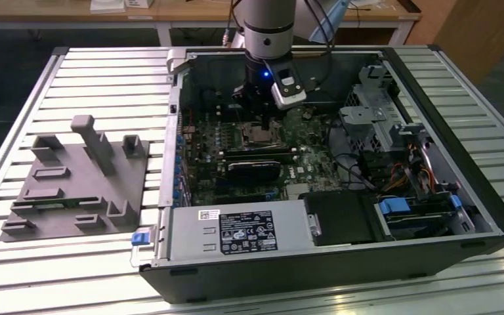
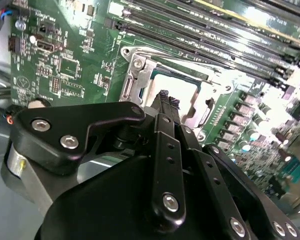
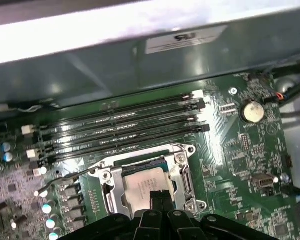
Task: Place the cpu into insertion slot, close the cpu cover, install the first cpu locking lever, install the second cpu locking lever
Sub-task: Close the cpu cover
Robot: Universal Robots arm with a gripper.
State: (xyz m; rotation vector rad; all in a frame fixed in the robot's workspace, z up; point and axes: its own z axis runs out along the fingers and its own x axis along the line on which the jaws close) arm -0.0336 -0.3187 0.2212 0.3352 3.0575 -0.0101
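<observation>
cpu (image 3: 140,186): sitting in the insertion slot (image 3: 140,164), tan metal top showing through the window
cpu cover (image 3: 182,172): looks folded down flat around the chip
gripper (image 3: 160,197): fingertips pressed together, nothing pinched, right over the chip's edge; can't tell if they touch it
lever (image 3: 65,179): thin wire poking out sideways from the socket
memory slots (image 3: 125,127): long black ones just beside the socket on the green board (image 3: 240,165)
case (image 1: 340,262): open on a slatted table (image 1: 103,72), grey fixture (image 1: 73,190) on the exterior view's left
</observation>
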